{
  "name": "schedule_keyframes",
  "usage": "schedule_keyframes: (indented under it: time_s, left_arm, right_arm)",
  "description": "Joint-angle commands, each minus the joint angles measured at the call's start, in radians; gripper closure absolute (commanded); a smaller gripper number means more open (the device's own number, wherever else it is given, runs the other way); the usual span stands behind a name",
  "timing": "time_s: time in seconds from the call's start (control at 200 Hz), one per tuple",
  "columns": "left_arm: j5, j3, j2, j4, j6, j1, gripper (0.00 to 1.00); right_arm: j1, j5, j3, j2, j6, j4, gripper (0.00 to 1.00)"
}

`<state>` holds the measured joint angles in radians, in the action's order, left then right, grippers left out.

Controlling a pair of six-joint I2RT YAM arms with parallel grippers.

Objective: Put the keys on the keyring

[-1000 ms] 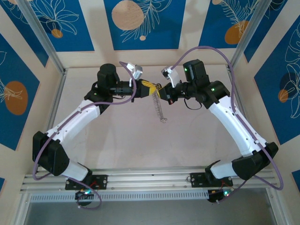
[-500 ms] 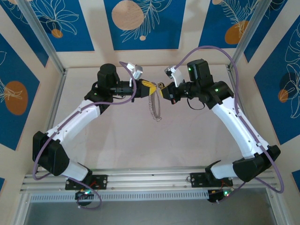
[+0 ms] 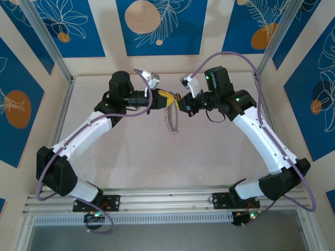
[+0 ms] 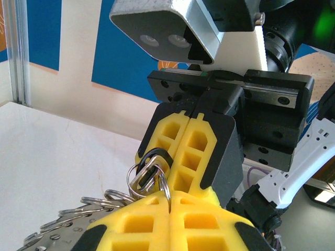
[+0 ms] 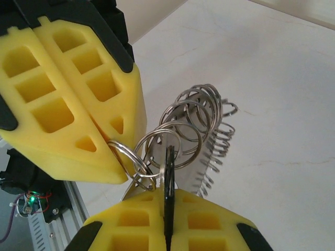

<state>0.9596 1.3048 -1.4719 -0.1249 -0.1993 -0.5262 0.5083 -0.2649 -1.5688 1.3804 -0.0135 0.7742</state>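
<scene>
Silvery keyring (image 3: 170,119) hangs over the table (image 3: 131,151) from the place where both arms meet, its long axis going downward. In the left wrist view, the left gripper (image 4: 170,201) is pressed together on one of its rings. In the right wrist view, the right gripper (image 5: 167,206) is clamped on the black key (image 5: 169,167), seen edge-on, its length pointing out of the jaws into the rings.
</scene>
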Motion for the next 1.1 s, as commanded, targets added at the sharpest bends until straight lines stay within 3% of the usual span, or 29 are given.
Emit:
schedule_keyframes:
  time_s: [0.0, 0.63, 0.81, 0.98, 1.095]
  left_arm:
    - [0.022, 0.034, 0.004, -0.025, 0.018, -0.012, 1.0]
    - [-0.014, -0.045, -0.004, -0.062, 0.027, -0.011, 1.0]
    - [-0.088, -0.095, 0.019, -0.116, 0.007, -0.008, 0.6]
    - [-0.171, -0.169, 0.072, -0.173, -0.019, 0.018, 0.48]
    - [-0.242, -0.223, 0.119, -0.201, -0.039, 0.045, 0.45]
  right_arm:
    - [0.0, 0.001, -0.022, -0.001, 0.015, 0.005, 1.0]
    - [-0.054, 0.044, -0.12, 0.053, 0.043, 0.096, 1.0]
    - [-0.059, 0.041, -0.169, 0.111, 0.049, 0.115, 1.0]
    - [-0.065, 0.04, -0.205, 0.187, 0.051, 0.115, 1.0]
    - [-0.068, 0.044, -0.242, 0.26, 0.055, 0.109, 1.0]
